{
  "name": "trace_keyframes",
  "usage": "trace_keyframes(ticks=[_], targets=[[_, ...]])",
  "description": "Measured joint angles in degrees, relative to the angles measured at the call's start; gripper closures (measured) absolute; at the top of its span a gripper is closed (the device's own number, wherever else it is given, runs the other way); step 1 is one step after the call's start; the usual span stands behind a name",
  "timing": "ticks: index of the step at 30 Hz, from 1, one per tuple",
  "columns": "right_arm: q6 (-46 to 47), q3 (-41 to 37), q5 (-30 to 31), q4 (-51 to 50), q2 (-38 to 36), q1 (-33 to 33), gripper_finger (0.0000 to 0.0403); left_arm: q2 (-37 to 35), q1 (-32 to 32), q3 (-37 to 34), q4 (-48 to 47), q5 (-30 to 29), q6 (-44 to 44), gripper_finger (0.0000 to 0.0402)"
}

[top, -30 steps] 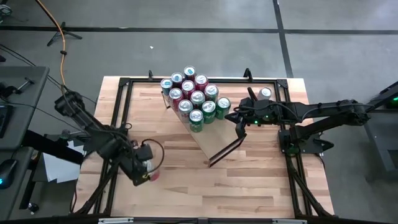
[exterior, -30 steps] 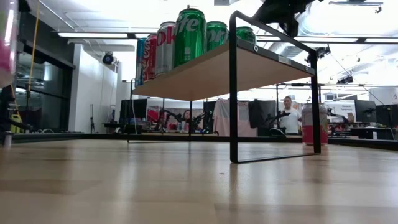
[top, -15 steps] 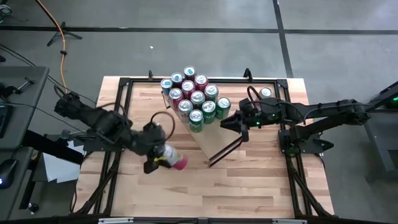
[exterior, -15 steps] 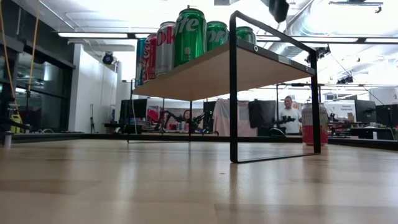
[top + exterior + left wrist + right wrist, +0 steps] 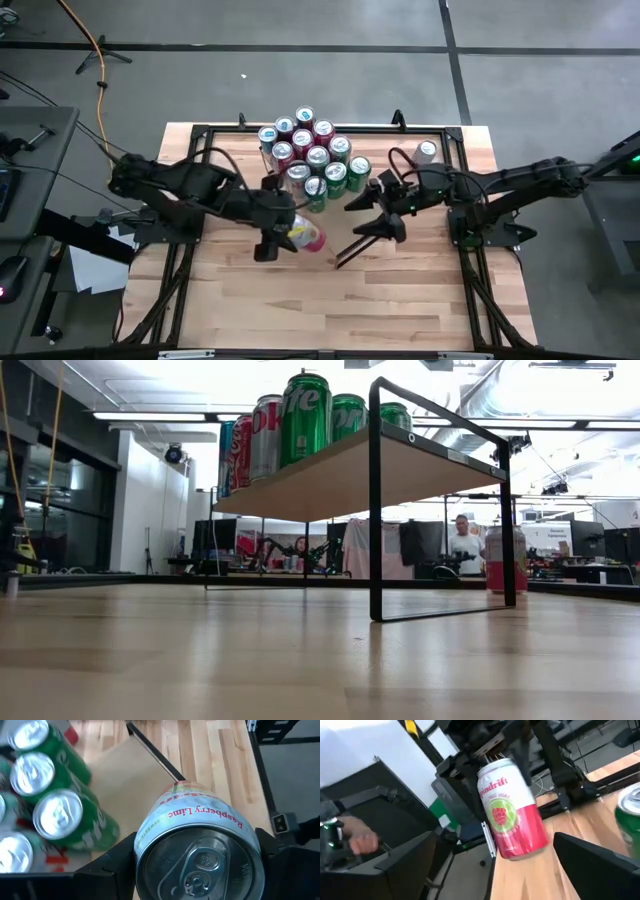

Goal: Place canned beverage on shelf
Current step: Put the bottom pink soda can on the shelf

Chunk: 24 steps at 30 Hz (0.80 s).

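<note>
gripping a raspberry-lime can (image 5: 305, 236) over the shelf (image 5: 335, 232) edge, left fingers (image 5: 280, 238); right fingers (image 5: 378, 214) spread.

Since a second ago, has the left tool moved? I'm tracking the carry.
Yes. In the high view the left tool, holding the pink can, has swung from the table's left edge toward the shelf.

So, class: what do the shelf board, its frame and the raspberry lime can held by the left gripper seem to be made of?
Shelf board: pale wood with a matte face, by its flat tan surface; solid or veneer is unclear.
Frame: thin black metal rod, probably painted; straight and dark.
Raspberry lime can in the left gripper: likely aluminium, with a shiny bare lid and pull tab and a printed white and pink wall.
</note>
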Motion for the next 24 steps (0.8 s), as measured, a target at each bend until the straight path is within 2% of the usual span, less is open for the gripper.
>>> trace_keyframes(ticks=[5,12,17,24], targets=[[-9.48,6.38,0.23,-3.51,3.61,0.66,0.0027,2.84,1.37,3.85,0.26,-0.48,6.16,0.0203],[-22.97,21.08,4.62,-25.57,11.11,-0.77,0.0029,5.86,2.53,6.31,0.66,-3.08,12.44,0.0203],[-24.42,27.24,4.59,-34.09,16.39,-1.64,0.0029,7.26,2.76,6.33,0.86,-6.63,14.36,0.0203],[-24.45,28.69,3.41,-34.10,20.63,-1.64,0.0029,7.99,2.59,6.31,1.79,-8.72,16.30,0.0203]])
